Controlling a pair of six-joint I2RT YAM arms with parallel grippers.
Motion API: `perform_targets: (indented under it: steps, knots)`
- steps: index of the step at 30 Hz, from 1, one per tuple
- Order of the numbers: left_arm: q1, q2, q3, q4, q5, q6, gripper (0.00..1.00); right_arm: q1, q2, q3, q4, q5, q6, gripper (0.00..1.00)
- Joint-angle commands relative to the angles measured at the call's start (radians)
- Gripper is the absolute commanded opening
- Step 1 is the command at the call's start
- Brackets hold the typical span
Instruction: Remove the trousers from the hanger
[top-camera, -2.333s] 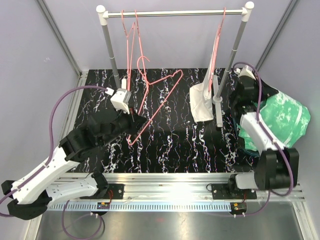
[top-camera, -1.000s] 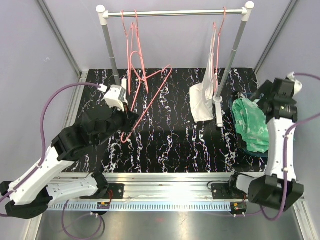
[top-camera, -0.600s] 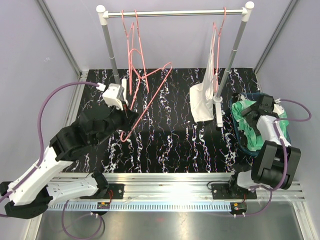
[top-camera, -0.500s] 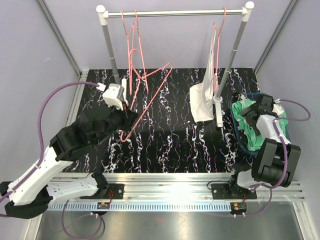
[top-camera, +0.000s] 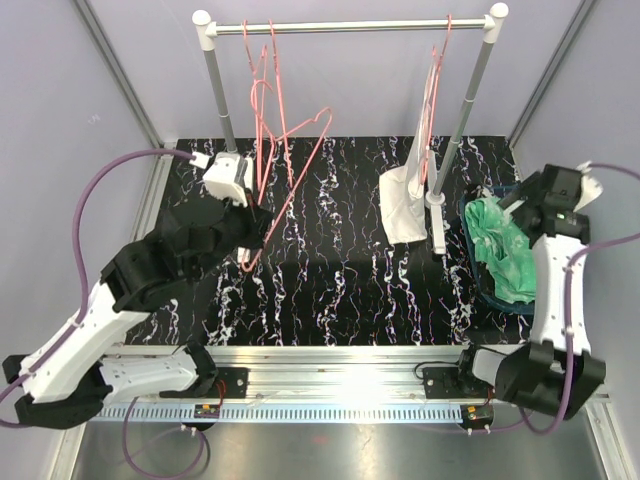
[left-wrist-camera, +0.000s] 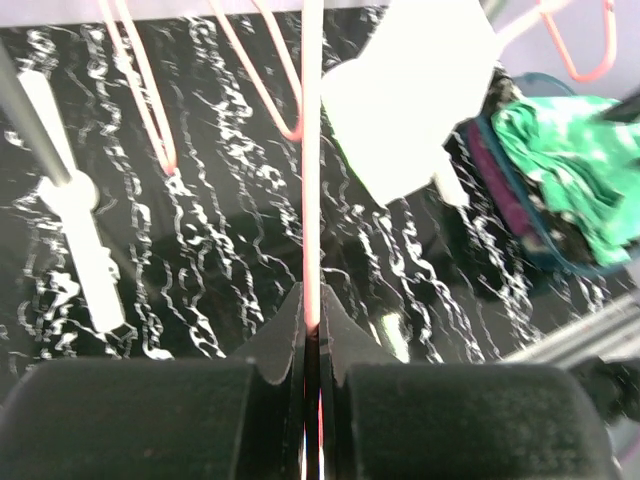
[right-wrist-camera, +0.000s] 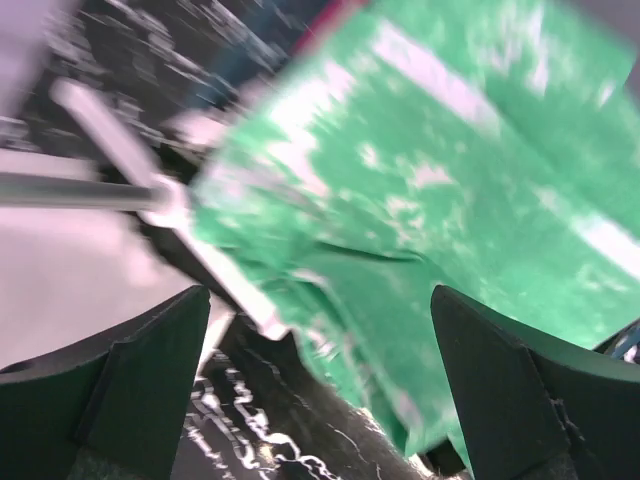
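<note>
Here: right tool (right-wrist-camera: 320, 300) spread wide above green trousers (top-camera: 505, 250); left tool (left-wrist-camera: 312, 315) clamped on pink hanger (left-wrist-camera: 312, 150)

**Three views: one fixed overhead, one on each wrist**

The top view looks down and forward from above and behind the arm bases. It takes in the whole black marbled table (top-camera: 350, 290), the clothes rail (top-camera: 350, 26) at the far edge and both arms. The left wrist camera sits high, close behind the left gripper (left-wrist-camera: 312, 325), and faces across the table toward the far right. With the top view it shares the red hanger (left-wrist-camera: 312, 150), the white cloth (left-wrist-camera: 410, 100) and the green-and-white trousers (left-wrist-camera: 565, 150). The right wrist camera, behind the right gripper (right-wrist-camera: 320, 295), hangs very near above those trousers and looks down, its picture blurred. All three views share the trousers and the rail's right foot (top-camera: 437, 228).
</note>
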Motion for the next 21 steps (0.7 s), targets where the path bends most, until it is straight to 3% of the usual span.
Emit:
perform_targets:
  steps: [1,12,21]
  knots:
    - [0.008,0.055,0.072,0.033,-0.097,0.036,0.0,0.005,-0.124,0.129,-0.126,-0.081,-0.111,0.99]
    - [0.016,0.265,0.245,0.088,-0.188,0.096,0.0,0.005,-0.461,0.091,-0.109,-0.573,-0.165,0.99]
    - [0.034,0.44,0.429,0.148,-0.318,0.159,0.0,0.036,-0.489,0.031,-0.049,-0.702,-0.073,1.0]
